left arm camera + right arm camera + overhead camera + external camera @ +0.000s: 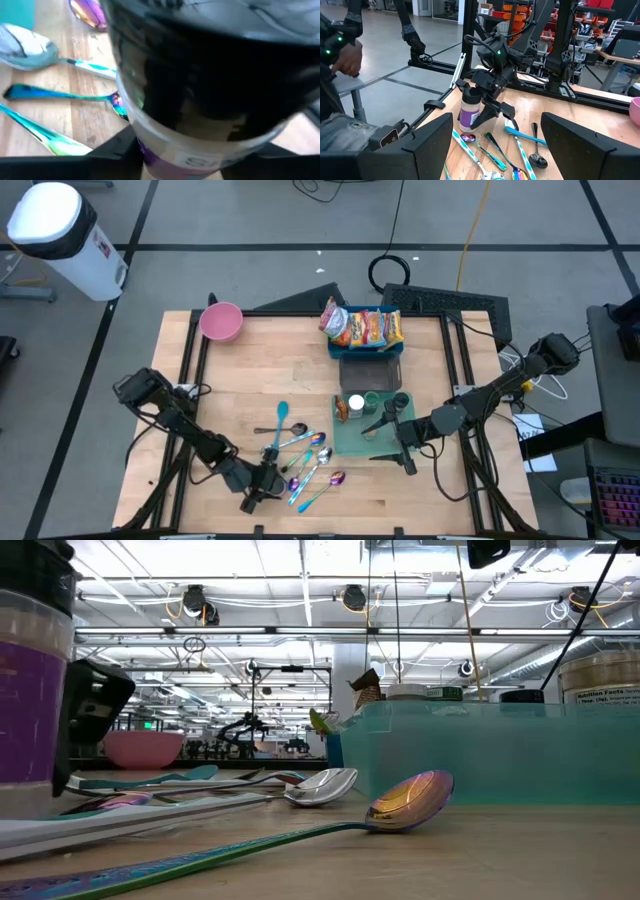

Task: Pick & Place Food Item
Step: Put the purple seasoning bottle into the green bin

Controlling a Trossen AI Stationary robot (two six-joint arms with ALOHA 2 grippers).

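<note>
**Left gripper clamped on the purple-label jar, near front edge**

Left gripper (485,107) has its fingers closed around a jar (468,114) with a dark lid and purple label, seen best in the right wrist view. In the high view that's at about 7 o'clock on the table (260,360), just beside the spread of spoons (305,460). Jar looks upright; whether its base is touching the wood or just off it, you can't tell from any view.

Right gripper (397,442) sits at about 4 o'clock over the green tray (350,442), fingers spread wide, holding nothing.

How to run this step, as I'd judge it:
- Lift straight up before you translate. Spoon handles lie right next to the jar and will get dragged otherwise.
- Keep the jar vertical; the grip looks to be low on the body, so it may tip.
- Likely target is the green tray at 4 o'clock, where other jars (356,406) already stand. That's a guess; the task names no destination. Snack packets (362,328) in the blue bin (366,352) at 12 o'clock are the other option.
- Right arm crowds the tray. Watch clearance.

Hard to read:
- Left wrist view is almost filled by the jar; finger contact not visible there.
- Label text is unreadable.
- Low view cuts the jar at the frame edge.
- Pink bowl (221,321) at 11 o'clock: contents not visible.
</note>
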